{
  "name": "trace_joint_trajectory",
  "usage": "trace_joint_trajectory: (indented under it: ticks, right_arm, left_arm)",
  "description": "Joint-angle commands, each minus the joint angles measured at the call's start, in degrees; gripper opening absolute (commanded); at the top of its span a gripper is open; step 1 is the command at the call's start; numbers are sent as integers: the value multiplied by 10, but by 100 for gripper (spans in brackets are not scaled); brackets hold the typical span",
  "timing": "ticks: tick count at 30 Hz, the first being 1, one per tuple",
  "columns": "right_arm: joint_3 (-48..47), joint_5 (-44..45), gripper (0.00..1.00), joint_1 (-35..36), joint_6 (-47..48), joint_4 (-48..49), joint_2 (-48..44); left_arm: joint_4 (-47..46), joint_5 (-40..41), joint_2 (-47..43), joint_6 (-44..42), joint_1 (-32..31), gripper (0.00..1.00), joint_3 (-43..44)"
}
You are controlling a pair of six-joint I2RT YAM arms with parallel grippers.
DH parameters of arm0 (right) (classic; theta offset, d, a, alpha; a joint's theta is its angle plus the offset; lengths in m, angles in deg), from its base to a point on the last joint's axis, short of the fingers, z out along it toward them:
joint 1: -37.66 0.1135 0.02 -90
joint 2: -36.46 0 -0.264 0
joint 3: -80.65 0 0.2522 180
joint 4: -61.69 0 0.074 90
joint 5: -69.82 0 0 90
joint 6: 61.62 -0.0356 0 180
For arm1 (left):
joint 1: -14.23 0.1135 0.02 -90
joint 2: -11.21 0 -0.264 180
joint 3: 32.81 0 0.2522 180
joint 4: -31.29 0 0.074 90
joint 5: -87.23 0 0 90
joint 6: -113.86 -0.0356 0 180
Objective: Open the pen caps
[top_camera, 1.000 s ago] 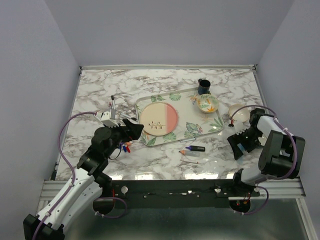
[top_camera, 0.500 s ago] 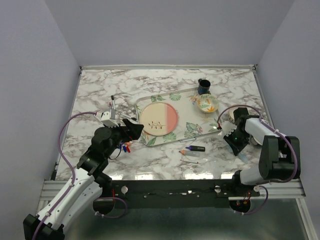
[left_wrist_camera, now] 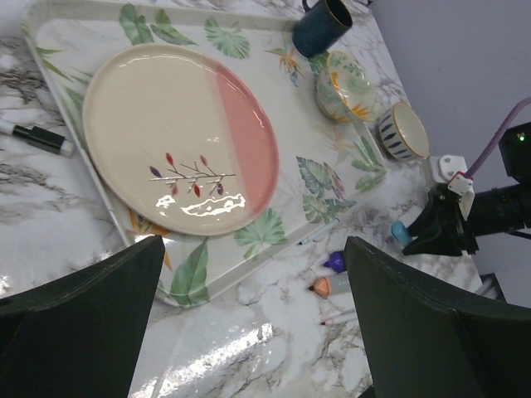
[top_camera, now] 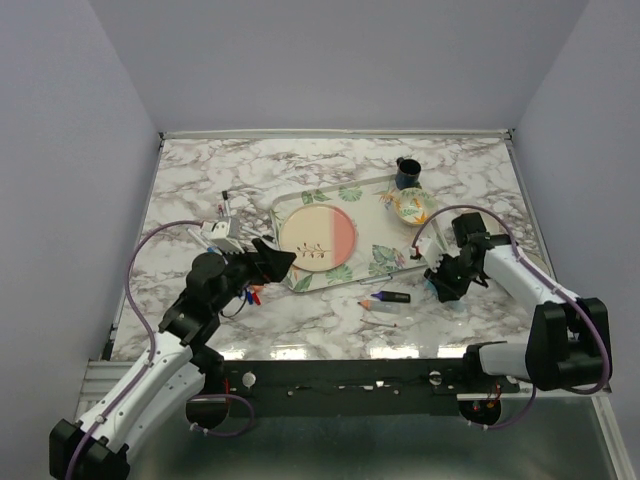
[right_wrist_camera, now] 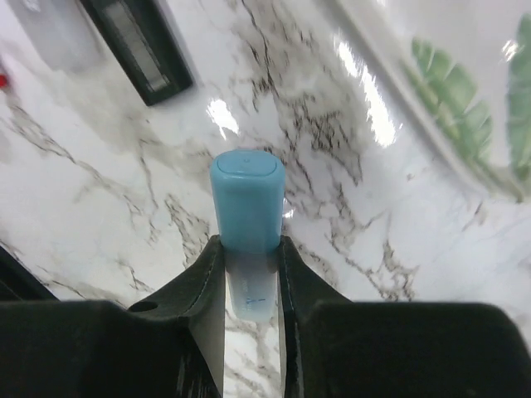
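right hand (right_wrist_camera: 246,253) just right of tray (left_wrist_camera: 267,234) clamps light-blue highlighter (right_wrist_camera: 249,294), cap (right_wrist_camera: 246,203) sticking out, likely for pulling; left hand (left_wrist_camera: 253,294) gapes empty, left of tray.

Lower barrel of light-blue highlighter (right_wrist_camera: 247,228) hidden between right fingers (right_wrist_camera: 202,286), black pen (right_wrist_camera: 139,46) cut off at top edge

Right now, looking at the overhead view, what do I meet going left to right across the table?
Marker → pink-and-cream plate → floral bowl → right end effector holding a light-blue highlighter.
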Motion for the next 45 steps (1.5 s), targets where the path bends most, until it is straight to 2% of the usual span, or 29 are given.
trace_joint_trajectory:
  ticks: [1,3,5,6,7,8,9,11,18,30,32,35,37,43,45]
  right_arm:
    - [-39,-118,4,28,41,-9,-38]
    - [-59,-144,4,45,32,-8,-41]
    - [-81,-170,4,72,21,-2,-41]
    - [-88,-177,3,81,8,2,-41]
    - [-93,-181,3,101,-1,8,-38]
    - [-98,-187,3,111,-8,19,-33]
    - [-111,-191,3,121,-25,25,-27]
    - [-120,-203,3,148,-43,42,-20]
    - [-147,-211,2,209,-113,76,11]
    - [-164,-222,3,220,-143,78,31]
    - [-164,-223,3,221,-145,79,32]
    - [-165,-223,3,220,-152,82,33]
    - [-166,-224,3,220,-157,83,33]
    - [-167,-233,3,220,-164,87,36]
    - [-164,-238,4,220,-165,89,37]
  left_arm:
    - [-114,-128,57,54,2,84,-7]
    - [-200,-150,88,123,0,78,-16]
    - [-267,-132,138,164,-32,72,-18]
    - [-273,-111,152,185,-56,72,-13]
    - [-275,-45,178,186,-79,72,-6]
    - [-264,-13,191,186,-134,72,17]
    - [-257,24,206,192,-155,72,28]
    - [-248,97,253,214,-188,72,56]
    - [-224,240,356,285,-263,67,112]
    - [-198,290,452,277,-326,59,193]
    - [-200,286,469,275,-327,51,198]
    - [-198,281,488,269,-331,45,209]
    - [-191,285,500,265,-335,45,217]
    - [-195,291,520,250,-340,31,224]
    - [-213,287,521,244,-341,12,221]
